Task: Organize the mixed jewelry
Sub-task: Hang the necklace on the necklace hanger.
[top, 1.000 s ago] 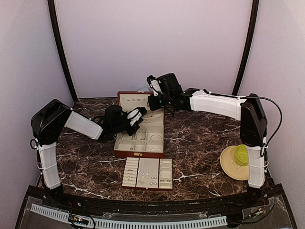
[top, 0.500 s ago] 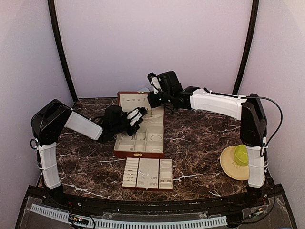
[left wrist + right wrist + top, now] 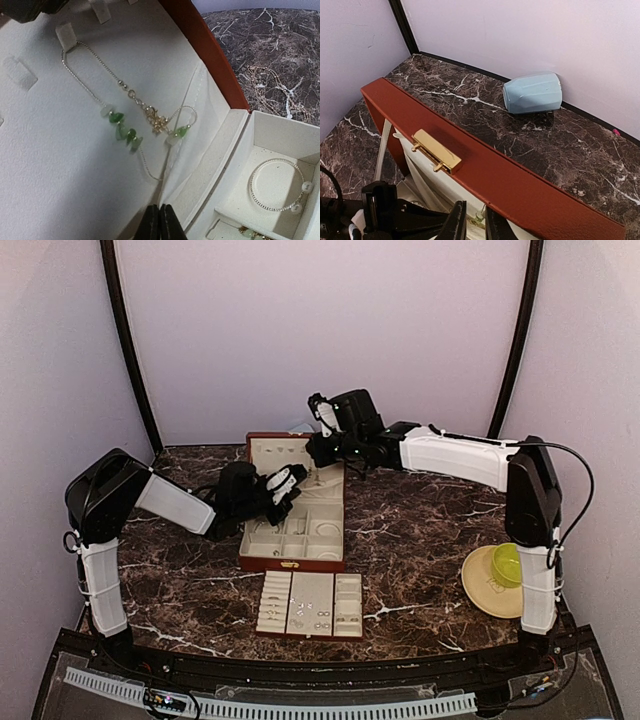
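The red-brown box [image 3: 292, 562] stands open mid-table with its lid [image 3: 520, 187] upright. On the lid's cream lining hangs a silver chain with green beads [image 3: 123, 128]. My left gripper [image 3: 160, 220] is shut on the edge of the lid's cloth pocket just below that chain, inside the box [image 3: 288, 482]. My right gripper [image 3: 476, 225] hovers over the lid's top edge [image 3: 322, 445], its jaws a narrow gap apart, with a green bead showing beyond the gap. Several tiny rings and earrings of the mixed jewelry [image 3: 320, 615] lie in the cream tray [image 3: 273, 602] in front of the box.
A beaded silver bracelet [image 3: 277, 185] lies in a box compartment. A gold clasp [image 3: 435, 150] sits on the lid's edge. A pale blue block [image 3: 532, 92] lies against the back wall. A yellow plate [image 3: 482, 590] holding a green bowl [image 3: 506, 563] is at the right.
My right gripper has shifted slightly along the lid's top and its jaws have parted from shut to a narrow gap. The left arm has stayed in place.
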You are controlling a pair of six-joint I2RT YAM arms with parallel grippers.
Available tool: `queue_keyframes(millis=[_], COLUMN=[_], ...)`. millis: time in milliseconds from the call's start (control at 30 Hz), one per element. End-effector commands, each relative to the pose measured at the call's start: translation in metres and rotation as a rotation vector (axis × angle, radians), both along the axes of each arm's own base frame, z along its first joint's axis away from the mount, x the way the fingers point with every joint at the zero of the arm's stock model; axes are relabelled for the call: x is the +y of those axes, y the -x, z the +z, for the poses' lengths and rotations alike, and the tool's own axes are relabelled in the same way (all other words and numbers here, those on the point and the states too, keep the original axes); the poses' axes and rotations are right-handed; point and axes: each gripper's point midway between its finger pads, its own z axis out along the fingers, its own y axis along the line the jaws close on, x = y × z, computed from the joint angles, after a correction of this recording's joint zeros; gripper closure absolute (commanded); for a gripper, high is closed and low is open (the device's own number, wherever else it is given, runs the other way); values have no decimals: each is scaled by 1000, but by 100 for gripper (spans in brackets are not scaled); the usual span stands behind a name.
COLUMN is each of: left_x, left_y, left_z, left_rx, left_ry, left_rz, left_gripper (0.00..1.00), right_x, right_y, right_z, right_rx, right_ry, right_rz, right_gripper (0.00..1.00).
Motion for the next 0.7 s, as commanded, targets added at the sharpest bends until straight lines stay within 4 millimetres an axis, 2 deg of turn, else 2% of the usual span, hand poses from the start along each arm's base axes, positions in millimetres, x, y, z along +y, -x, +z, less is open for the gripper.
queue_keyframes(millis=[0,100,267,433,667], left_x=[-12,-13,-13,-13,-7], left_y=[15,15,17,24,27], left_z=[15,22,23,30,42], left_rx=[22,13,9,17,13], left_ry=[64,77,77,102,129], left_rz=[-44,-43,-53,-74,-51], left_gripper=[92,92,91,72,63], right_x=[0,-4,-11,-20,-29], right_y=[12,21,38,53,67], right_z=[41,51,57,56,34], right_rx=[-37,-40,-22,1,58], right_ry=[-98,-118,-134,-141,-127], right_rz=[52,69,104,119,122], right_gripper=[84,83,81,79,78])
